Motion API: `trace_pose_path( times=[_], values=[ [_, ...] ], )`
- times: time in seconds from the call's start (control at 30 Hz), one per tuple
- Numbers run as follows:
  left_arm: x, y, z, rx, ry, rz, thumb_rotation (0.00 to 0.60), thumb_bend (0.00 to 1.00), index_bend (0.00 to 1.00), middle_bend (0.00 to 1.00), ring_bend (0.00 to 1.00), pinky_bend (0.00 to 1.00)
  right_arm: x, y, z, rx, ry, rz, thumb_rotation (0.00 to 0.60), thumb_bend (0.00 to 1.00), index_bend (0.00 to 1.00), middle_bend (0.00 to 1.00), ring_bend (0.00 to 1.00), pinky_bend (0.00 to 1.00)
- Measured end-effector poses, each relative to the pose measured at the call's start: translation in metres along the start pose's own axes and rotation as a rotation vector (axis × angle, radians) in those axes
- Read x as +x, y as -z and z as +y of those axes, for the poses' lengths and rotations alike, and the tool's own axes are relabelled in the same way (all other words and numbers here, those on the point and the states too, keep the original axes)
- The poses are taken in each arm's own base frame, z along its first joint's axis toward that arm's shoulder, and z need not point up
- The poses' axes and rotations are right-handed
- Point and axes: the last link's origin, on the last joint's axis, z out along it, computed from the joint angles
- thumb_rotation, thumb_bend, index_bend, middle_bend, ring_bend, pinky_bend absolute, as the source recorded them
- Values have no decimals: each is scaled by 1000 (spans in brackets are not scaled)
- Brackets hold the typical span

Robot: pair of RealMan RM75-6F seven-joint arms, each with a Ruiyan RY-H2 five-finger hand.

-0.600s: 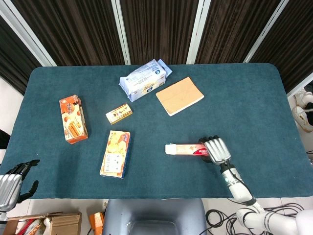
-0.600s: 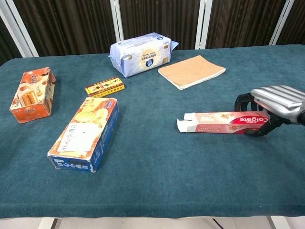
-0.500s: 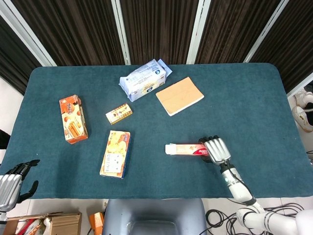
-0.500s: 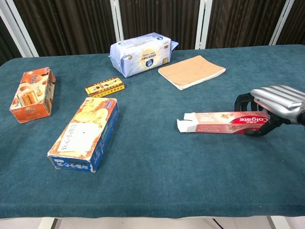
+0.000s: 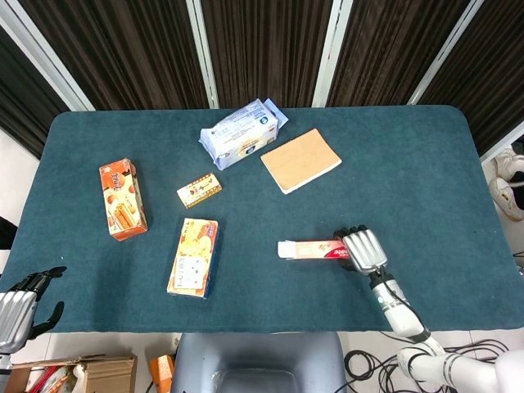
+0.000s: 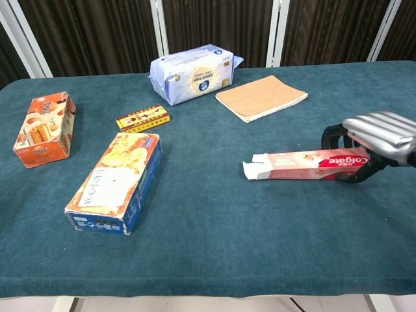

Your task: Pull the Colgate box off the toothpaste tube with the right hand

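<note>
The Colgate box (image 6: pixel 302 165) (image 5: pixel 309 250) lies lengthwise on the teal table (image 6: pixel 214 221), its open flap end pointing left. My right hand (image 6: pixel 374 139) (image 5: pixel 362 250) grips its red right end, fingers curled over the top and thumb below. That end sits slightly raised off the cloth. No toothpaste tube shows outside the box. My left hand (image 5: pixel 18 307) hangs off the table's near left corner in the head view, fingers apart, holding nothing.
A blue-and-yellow cracker box (image 6: pixel 117 181) lies at the front left and an orange snack box (image 6: pixel 43 127) further left. A small yellow-red box (image 6: pixel 143 118), a white-blue tissue pack (image 6: pixel 192 73) and a tan notebook sit toward the back.
My right hand has lifted slightly and drawn the Colgate box a little to the right. The left hand has not moved.
</note>
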Motion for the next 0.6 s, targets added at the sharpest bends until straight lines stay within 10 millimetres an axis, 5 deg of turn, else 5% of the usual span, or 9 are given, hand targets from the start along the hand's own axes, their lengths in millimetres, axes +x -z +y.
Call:
trace_pose_path(
  times=[0.3,0.6],
  values=[
    [1,0,0,0,5,1,600,422,242,311,277,455,37,10,-9,130,161,178,600,311,563,463,450,377],
    [0,0,1,-2,1,1,600,421,242,313,280,457,57,15,-9,222,568,281,600,311,564,463,450,378]
  ],
)
